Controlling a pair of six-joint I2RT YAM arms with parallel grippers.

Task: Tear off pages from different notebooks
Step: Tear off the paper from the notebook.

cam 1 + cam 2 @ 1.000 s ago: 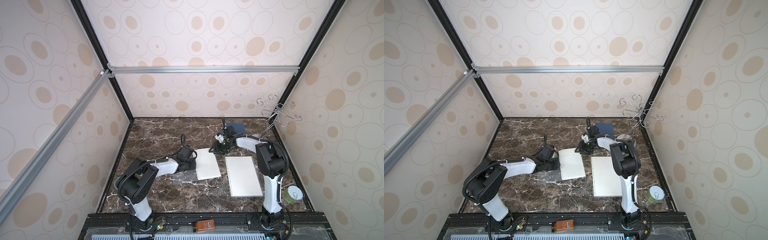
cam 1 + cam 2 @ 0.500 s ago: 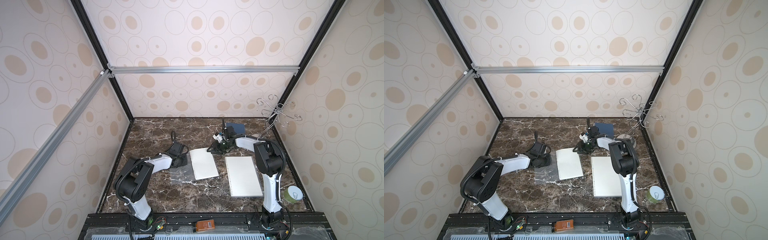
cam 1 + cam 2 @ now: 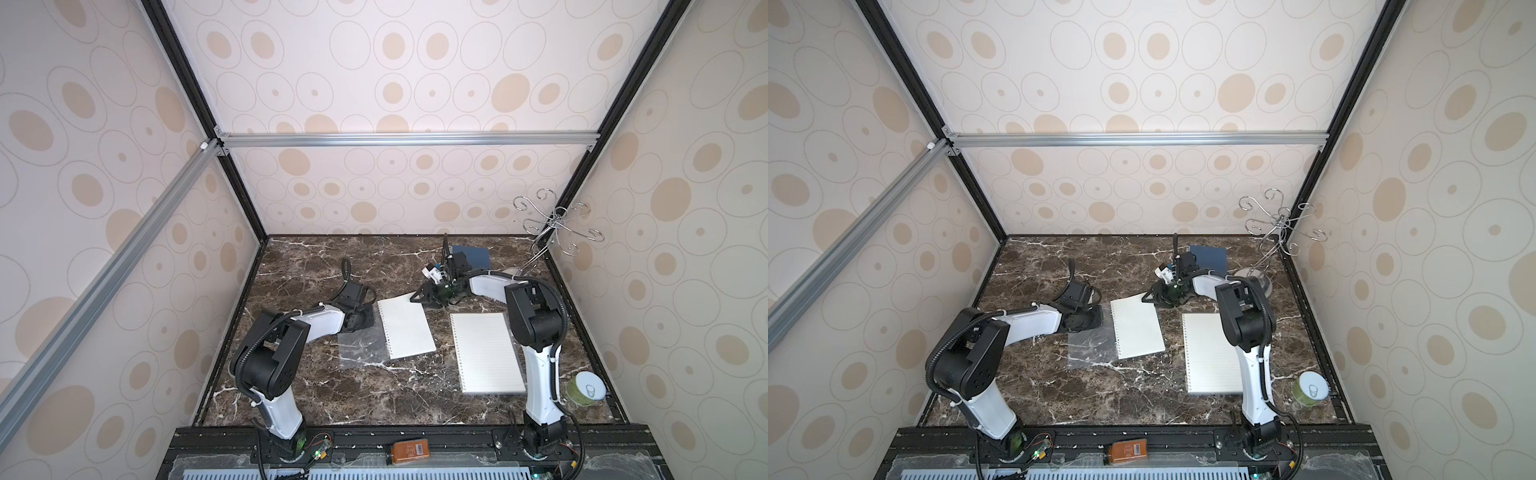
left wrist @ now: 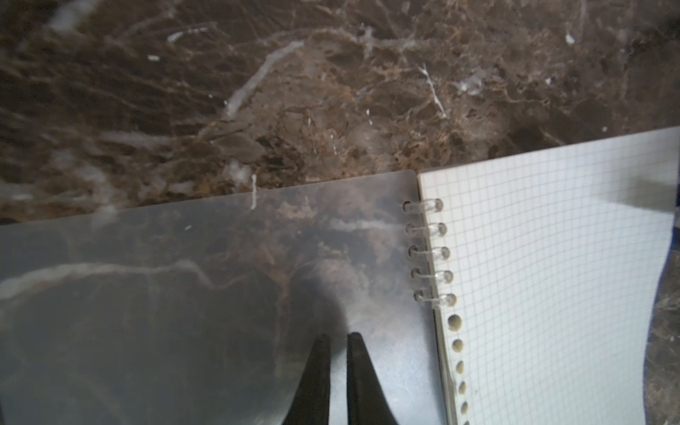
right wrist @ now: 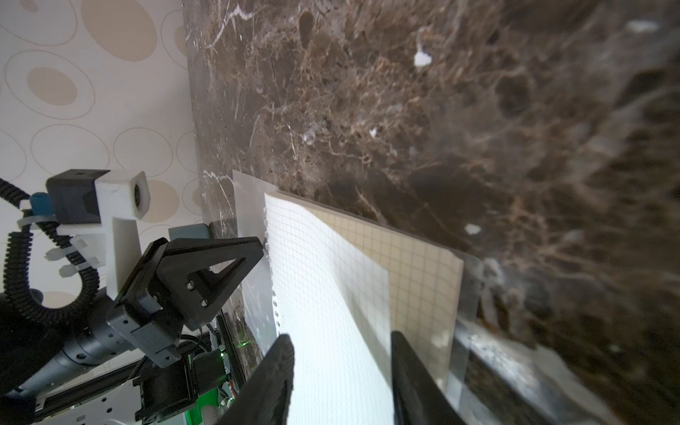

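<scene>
I am watching the small notebook lying open in the middle of the table, its clear cover folded out flat to my left side. My left pincer is pressing its tips down on that cover just beside the spiral. The jaws are standing almost together, with only a narrow slit between them, and are holding nothing.

My right pincer is sitting at the far corner of the notebook with its jaws standing partly apart. The top squared page is curling up off the sheet beneath and is showing in the gap between them. I cannot tell whether either finger is actually touching the paper.

The larger notebook is lying open at a lined page to the right, beside the right arm's base. The dark-blue notebook is resting near the back wall, behind the right pincer. A green can is standing at the table's right edge.
</scene>
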